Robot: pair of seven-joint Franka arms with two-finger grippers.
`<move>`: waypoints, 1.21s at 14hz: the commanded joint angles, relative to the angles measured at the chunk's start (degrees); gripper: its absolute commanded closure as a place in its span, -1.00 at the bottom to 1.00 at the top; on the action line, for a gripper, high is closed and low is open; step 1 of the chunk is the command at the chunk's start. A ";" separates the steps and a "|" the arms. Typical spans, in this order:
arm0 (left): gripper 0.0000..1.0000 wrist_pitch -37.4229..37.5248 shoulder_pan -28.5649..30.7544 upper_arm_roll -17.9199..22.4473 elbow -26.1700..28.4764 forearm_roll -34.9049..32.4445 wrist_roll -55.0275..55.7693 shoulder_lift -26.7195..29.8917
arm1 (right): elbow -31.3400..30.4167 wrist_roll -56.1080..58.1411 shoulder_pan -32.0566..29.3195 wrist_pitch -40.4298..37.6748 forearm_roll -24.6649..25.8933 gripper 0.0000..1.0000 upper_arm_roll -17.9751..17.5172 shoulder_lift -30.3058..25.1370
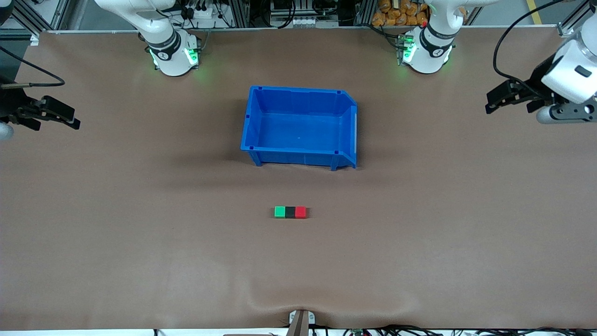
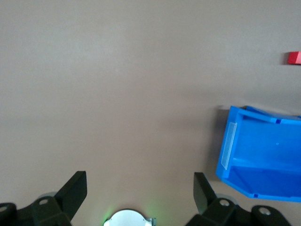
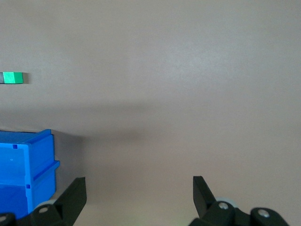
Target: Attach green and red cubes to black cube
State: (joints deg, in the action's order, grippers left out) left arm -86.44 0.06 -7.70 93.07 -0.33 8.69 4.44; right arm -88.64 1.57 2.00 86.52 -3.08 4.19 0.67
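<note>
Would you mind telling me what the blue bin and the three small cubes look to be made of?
The blue bin looks like moulded plastic: uniform colour, soft sheen, ribbed rim and feet. The green cube, black cube and red cube touch in a row, nearer the front camera than the bin; they look solid and plain-faced, the black one matte. Plastic or painted wood; I cannot tell which.

Even, bright overhead light falls on the brown table (image 1: 140, 242), with no glare. The bin (image 1: 298, 126) throws a soft, wide shadow toward the front camera and the right arm's end (the 3 cubes (image 1: 290, 212) cast almost none). Green lamps glow at both arm bases. The front view is sharp; both wrist views look softer, with broad faint shadows across the table.
</note>
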 commanded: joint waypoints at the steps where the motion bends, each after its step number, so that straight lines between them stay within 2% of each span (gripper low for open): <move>1: -1.00 -0.48 -1.28 -0.04 4.67 -0.90 -1.13 5.74 | 0.49 -0.78 -0.60 -0.03 0.18 -1.00 -0.41 0.21; 5: -1.00 0.14 -1.38 1.98 3.26 -0.90 -1.83 5.49 | 0.49 -0.78 -0.68 -0.03 0.26 -1.00 -0.32 0.21; 17: -1.00 1.10 -0.76 1.99 0.62 -0.99 -3.33 3.03 | 0.49 -0.78 -0.16 -0.30 2.11 -1.00 -0.32 0.21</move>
State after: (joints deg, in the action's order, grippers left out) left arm -86.47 -0.85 -5.68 95.29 -0.36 6.18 7.94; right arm -88.64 1.57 1.91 86.52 -1.93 4.28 0.69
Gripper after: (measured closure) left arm 0.000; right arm 0.000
